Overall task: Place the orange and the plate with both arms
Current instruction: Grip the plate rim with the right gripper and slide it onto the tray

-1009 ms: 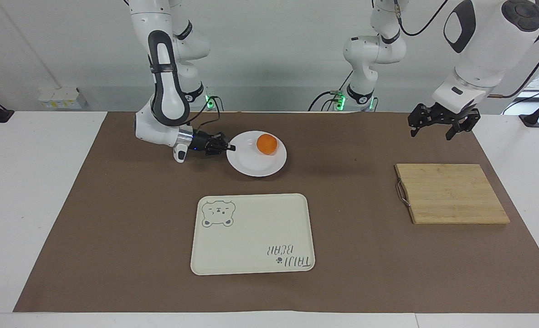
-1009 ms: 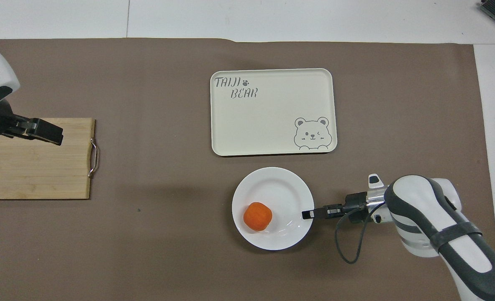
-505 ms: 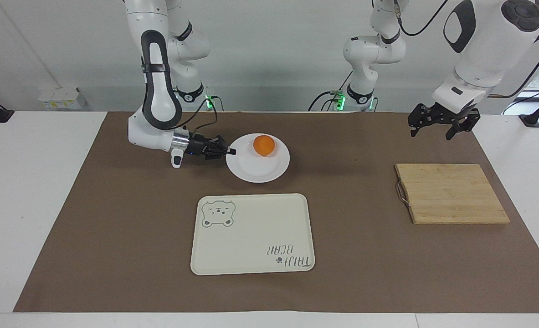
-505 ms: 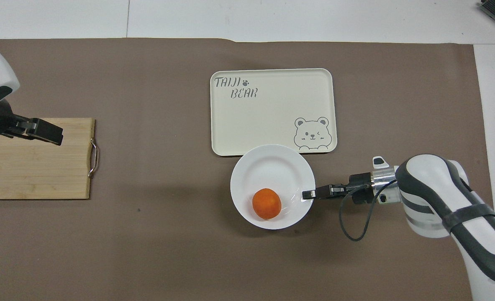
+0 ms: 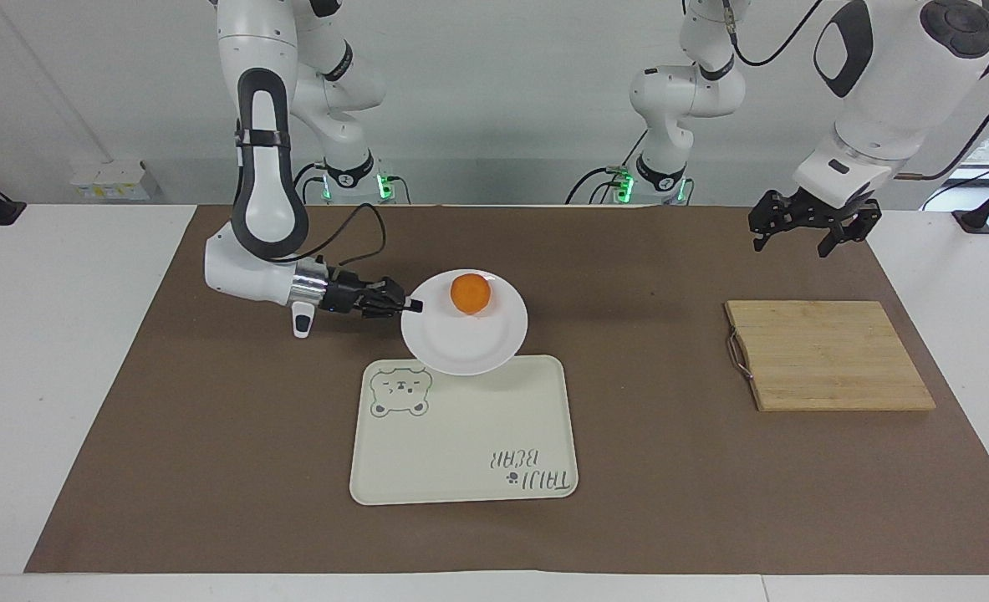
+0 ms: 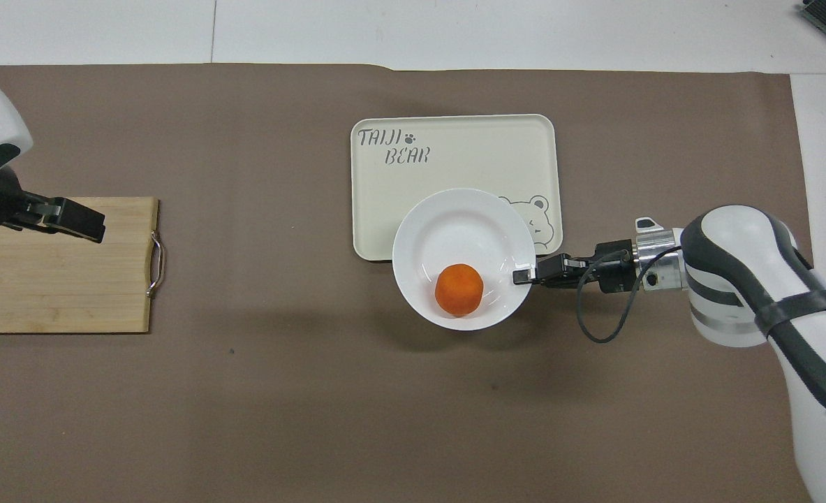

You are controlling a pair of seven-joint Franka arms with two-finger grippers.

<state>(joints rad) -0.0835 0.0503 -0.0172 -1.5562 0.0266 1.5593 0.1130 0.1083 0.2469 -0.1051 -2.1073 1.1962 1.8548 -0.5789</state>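
The white plate is held up in the air by its rim, with the orange resting in it. My right gripper is shut on the plate's rim at the side toward the right arm's end of the table. The plate hangs over the robot-side edge of the cream bear tray and covers part of the bear drawing. My left gripper waits open in the air over the wooden cutting board.
The cutting board with a metal handle lies toward the left arm's end of the table. A brown mat covers the table under everything.
The right gripper has carried the plate with the orange away from the robots, from the mat to over the tray's edge. The left arm has not moved.
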